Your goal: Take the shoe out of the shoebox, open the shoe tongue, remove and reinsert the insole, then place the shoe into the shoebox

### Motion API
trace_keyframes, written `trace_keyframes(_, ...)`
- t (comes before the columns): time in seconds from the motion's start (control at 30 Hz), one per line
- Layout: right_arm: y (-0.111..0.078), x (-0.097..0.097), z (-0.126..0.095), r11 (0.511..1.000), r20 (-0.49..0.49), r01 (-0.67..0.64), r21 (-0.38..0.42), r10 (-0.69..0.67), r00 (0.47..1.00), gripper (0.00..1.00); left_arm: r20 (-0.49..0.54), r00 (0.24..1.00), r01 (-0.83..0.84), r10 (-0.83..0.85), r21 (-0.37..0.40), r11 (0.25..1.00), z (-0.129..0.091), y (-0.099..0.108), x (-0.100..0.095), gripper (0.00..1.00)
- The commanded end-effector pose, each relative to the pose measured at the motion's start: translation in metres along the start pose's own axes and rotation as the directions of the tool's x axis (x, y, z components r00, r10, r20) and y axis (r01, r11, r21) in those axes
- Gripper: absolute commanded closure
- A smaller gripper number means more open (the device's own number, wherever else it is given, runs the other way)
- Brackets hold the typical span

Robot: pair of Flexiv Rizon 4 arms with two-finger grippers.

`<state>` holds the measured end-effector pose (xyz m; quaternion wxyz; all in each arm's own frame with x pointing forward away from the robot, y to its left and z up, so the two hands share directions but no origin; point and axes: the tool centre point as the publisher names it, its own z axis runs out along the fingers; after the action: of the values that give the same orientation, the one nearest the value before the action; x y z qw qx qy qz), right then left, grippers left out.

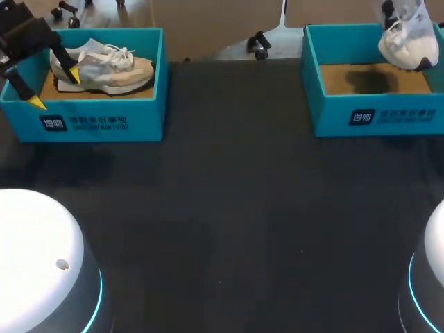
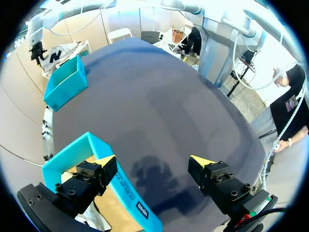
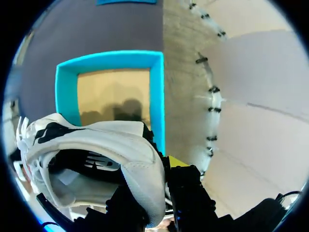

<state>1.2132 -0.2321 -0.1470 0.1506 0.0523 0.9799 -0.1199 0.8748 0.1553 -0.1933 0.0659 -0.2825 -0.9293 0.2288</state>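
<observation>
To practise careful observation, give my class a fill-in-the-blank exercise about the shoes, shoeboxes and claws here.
The right claw holds a white shoe above the right shoebox, which is ____.
The beige shoe lies ____ the left shoebox.
The left claw is ____, gripping nothing.
Missing words: empty; inside; open.
</observation>
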Motion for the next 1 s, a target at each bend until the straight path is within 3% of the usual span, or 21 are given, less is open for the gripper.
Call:
trace_keyframes(0.03, -0.012, 0.024, 0.009, 0.894, -0.142, -0.417, 0.166, 0.44, 0.887, 1.0, -0.001, 1.0, -0.001, 0.001, -0.002, 1.0, 0.0, 0.0, 0.0, 0.0)
trace_keyframes(0.1, -0.017, 0.039, 0.015, 0.825, -0.21, -0.507, 0.251, 0.558, 0.803, 1.0, -0.001, 1.0, -0.001, 0.001, -0.002, 1.0, 0.0, 0.0, 0.0, 0.0)
trace_keyframes(0.57, -0.017, 0.039, 0.015, 0.825, -0.21, -0.507, 0.251, 0.558, 0.803, 1.0, -0.001, 1.0, -0.001, 0.001, -0.002, 1.0, 0.0, 0.0, 0.0, 0.0)
trace_keyframes(0.63, -0.023, 0.031, 0.02, 0.781, -0.233, -0.579, 0.234, 0.623, 0.746, 1.0, -0.001, 1.0, -0.001, 0.001, -0.002, 1.0, 0.0, 0.0, 0.0, 0.0)
trace_keyframes(0.77, -0.038, 0.034, 0.034, 0.616, -0.251, -0.74, 0.27, 0.787, 0.563, 1.0, -0.001, 1.0, -0.001, 0.001, -0.002, 1.0, 0.0, 0.0, 0.0, 0.0)
trace_keyframes(1.0, -0.052, 0.054, 0.046, 0.482, -0.224, -0.81, 0.334, 0.875, 0.429, 1.0, -0.001, 1.0, -0.001, 0.001, -0.002, 1.0, 0.0, 0.0, 0.0, 0.0)
